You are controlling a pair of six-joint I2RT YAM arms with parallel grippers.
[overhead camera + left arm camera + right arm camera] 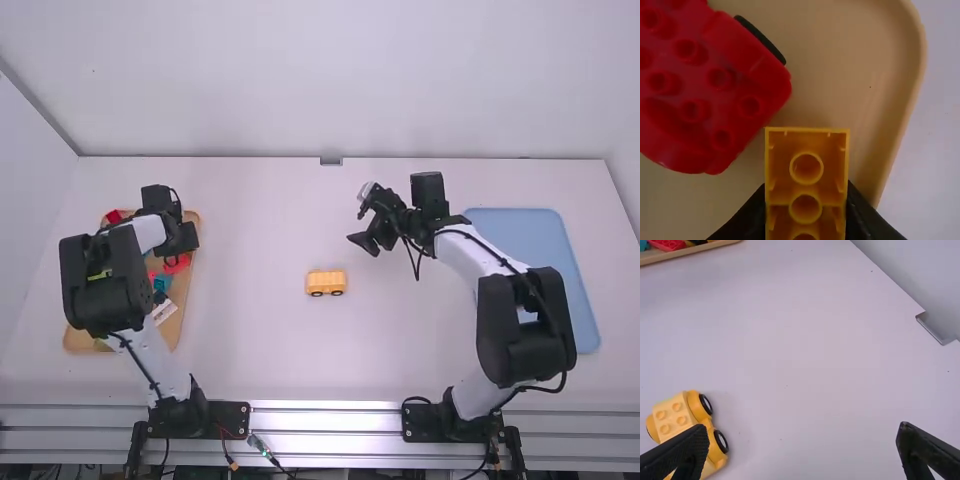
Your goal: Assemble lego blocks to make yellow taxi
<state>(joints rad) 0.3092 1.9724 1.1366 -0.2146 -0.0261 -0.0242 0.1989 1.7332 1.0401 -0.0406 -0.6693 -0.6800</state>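
The left gripper is over the wooden tray at the left side of the white tabletop. In the left wrist view its jaws [are] closed on a yellow block with a row of round studs.The left gripper is over the tan tray at the left of the white tabletop. In the left wrist view, its jaws grip a yellow block with a row of round studs. Near that block, a red studded piece with a black wheel lies in the tray. The high view also shows a teal block and a white piece in the tray.

The yellow car base stands upright on its black wheels near the middle of the tabletop, apart from both grippers. The right gripper is above the tabletop, beyond the car base and to its right, its jaws wide open and empty. A blue tray lies at the right, partly behind the right arm.
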